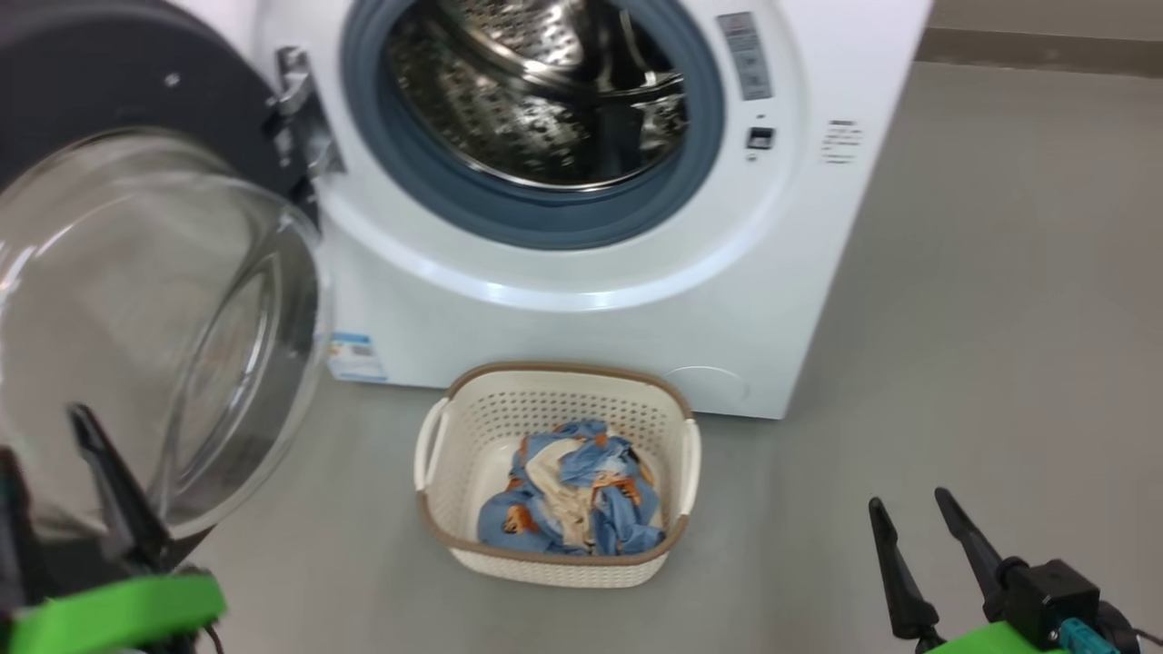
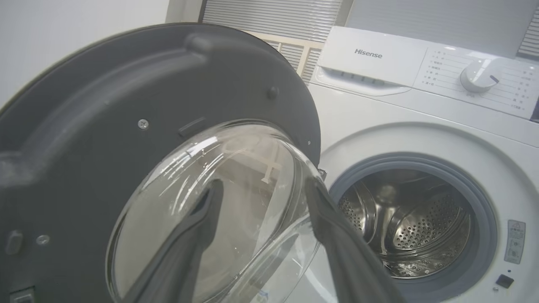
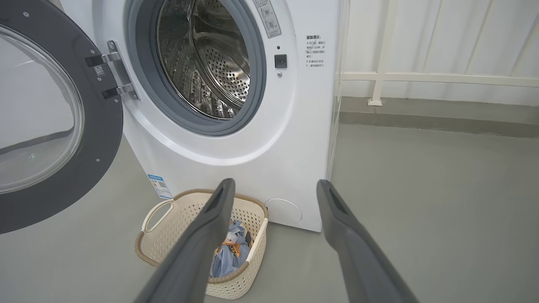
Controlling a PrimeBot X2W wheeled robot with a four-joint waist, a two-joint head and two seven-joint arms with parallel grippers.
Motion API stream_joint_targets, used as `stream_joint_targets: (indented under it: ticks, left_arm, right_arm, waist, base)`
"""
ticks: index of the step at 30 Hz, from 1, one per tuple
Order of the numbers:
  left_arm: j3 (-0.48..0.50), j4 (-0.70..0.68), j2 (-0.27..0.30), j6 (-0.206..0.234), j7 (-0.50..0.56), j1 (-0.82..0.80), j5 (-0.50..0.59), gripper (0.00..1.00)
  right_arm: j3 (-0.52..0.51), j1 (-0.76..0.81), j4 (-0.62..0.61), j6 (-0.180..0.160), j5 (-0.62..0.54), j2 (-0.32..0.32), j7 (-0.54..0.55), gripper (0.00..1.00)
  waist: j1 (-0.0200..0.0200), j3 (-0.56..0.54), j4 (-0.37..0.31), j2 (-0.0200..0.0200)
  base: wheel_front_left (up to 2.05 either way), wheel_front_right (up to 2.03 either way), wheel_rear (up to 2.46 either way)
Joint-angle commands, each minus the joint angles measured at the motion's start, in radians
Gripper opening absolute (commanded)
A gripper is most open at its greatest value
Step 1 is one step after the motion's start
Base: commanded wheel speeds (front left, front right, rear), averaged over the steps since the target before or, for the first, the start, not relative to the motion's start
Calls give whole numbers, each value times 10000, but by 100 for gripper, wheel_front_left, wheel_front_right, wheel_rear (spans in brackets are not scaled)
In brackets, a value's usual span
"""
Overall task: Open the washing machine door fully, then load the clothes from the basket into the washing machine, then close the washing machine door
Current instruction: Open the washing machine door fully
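The white washing machine (image 1: 591,309) stands ahead with its steel drum (image 1: 545,91) exposed. Its washing machine door (image 1: 109,91) hangs swung out to the left, glass bowl (image 1: 154,300) facing me. On the floor before the machine sits the cream basket (image 1: 545,568), holding the blue bear-print clothes (image 1: 572,495). My left gripper (image 1: 41,436) is open at the lower left, close in front of the glass bowl (image 2: 236,176), fingers spread (image 2: 264,185) with nothing between them. My right gripper (image 1: 909,501) is open at the lower right, away from the basket (image 3: 168,227) and its clothes (image 3: 229,252).
Grey floor (image 1: 981,363) stretches to the right of the machine. A blue label sticker (image 1: 354,356) marks the machine's lower left front. The control dial (image 2: 478,75) sits on the top panel. A white railing (image 3: 421,78) and wall stand behind on the right.
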Motion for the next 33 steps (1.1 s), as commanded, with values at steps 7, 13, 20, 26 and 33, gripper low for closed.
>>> stream_joint_targets:
  ticks: [7, 13, 20, 26, 33]
  left_arm:
    - [-126, 202, 284, -1061, -51, 915, 1114, 100]
    - [130, 957, 335, -1886, -51, 1258, 1518, 100]
    - [246, 1805, 280, -2290, -51, 1480, 1591, 100]
    - [275, 2267, 269, -2363, -51, 1680, 1673, 100]
    - [303, 2367, 267, -2329, -51, 1765, 1738, 100]
  right_arm:
    - [396, 10, -422, 16, -42, -3, -118, 100]
    - [382, 86, -513, 16, -135, -52, -118, 100]
    - [242, 111, -607, 16, -126, -64, -118, 100]
    - [226, 70, -658, 16, -85, -27, -118, 100]
    - [221, 124, -673, 16, -61, -5, -118, 100]
  waist:
    - [0, -265, -1540, -1]
    - [0, -225, -2291, -1]
    - [0, -128, -2595, -1]
    - [0, -142, -2743, -1]
    - [0, -167, -2719, -1]
  base:
    - [0, 0, 0]
    - [0, 0, 0]
    - [0, 0, 0]
    - [0, 0, 0]
    - [0, 0, 0]
